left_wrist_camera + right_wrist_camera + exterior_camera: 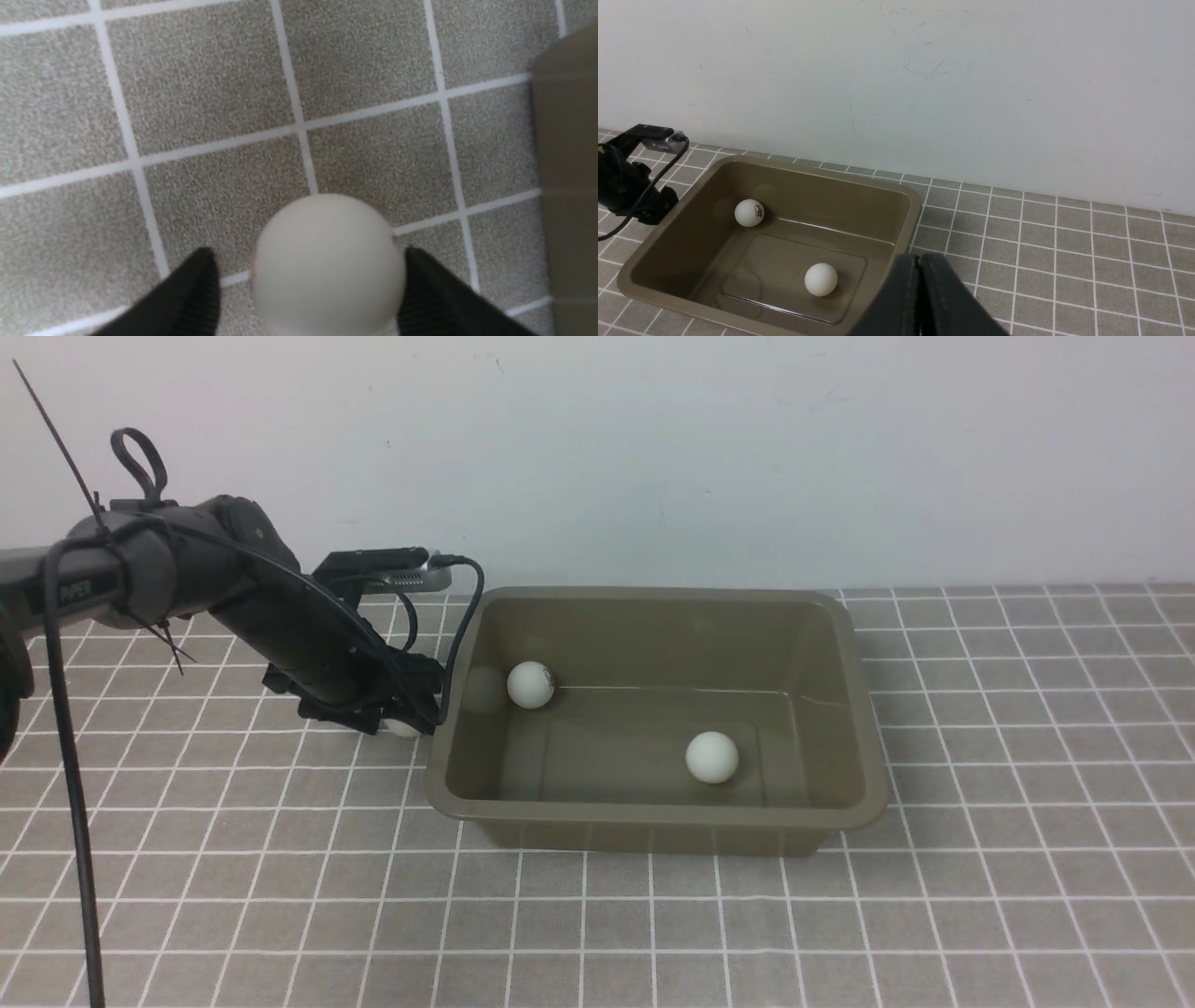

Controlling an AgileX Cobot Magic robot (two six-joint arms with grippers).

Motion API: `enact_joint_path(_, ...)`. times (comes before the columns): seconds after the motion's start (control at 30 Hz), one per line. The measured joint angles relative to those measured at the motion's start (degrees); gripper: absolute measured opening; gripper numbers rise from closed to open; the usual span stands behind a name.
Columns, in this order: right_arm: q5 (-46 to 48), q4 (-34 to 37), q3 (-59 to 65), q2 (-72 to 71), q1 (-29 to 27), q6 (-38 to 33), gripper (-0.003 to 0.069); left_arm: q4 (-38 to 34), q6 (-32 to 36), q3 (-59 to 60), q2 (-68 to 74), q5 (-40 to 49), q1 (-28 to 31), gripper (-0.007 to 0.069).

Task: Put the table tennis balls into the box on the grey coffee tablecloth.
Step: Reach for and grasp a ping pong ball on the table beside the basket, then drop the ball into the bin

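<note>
Left claw [308, 254] spread around a white ball [327, 266] on the checked cloth [210, 116], gap on one side, right claw [919, 256] pinched together

surface: grey-brown tablecloth [1027, 859], flat, thin white grid lines, spread across the whole visible ground | on it: olive-brown box [644, 831], open top, centre toward 12 o'clock, long side running 9 to 3 | on it: white ball [327, 261], at the box's 9 o'clock, just beside its outer side (mostly hidden in the front view)
</note>
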Motion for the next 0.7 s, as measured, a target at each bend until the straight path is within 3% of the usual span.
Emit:
enact_joint_path(0.03, 0.00, 0.00, 0.00, 0.00, 0.00, 0.00, -0.0015, 0.00, 0.39, 0.00, 0.00, 0.00, 0.00, 0.0341)
enact_joint_path(0.27, 1.04, 0.28, 0.00, -0.06, 0.00, 0.00, -0.0015, 5.19, -0.13, -4.09, -3.54, 9.25, 0.39, 0.0345)
enact_joint_path(0.43, 4.12, 3.23, -0.06, -2.44, 0.00, -0.06, -0.0015, 1.87, -0.26, -8.98, -9.24, 16.79, -0.31, 0.0345)
enact_joint_path(0.53, 4.51, 3.61, 0.00, -5.76, 0.00, -0.06, -0.0015, -3.89, 3.11, -10.39, -11.66, 19.39, -3.72, 0.0345)
enact_joint_path(0.67, 3.56, 2.82, 1.69, -10.68, 0.00, 0.00, -0.0015, -5.93, 6.26, -10.51, -11.35, 18.90, -8.05, 0.0345)
enact_joint_path(0.7, 2.89, 2.64, 3.57, -14.25, 0.00, 0.69, -0.0015, -5.36, 7.68, -10.51, -10.14, 16.99, -11.52, 0.0345)
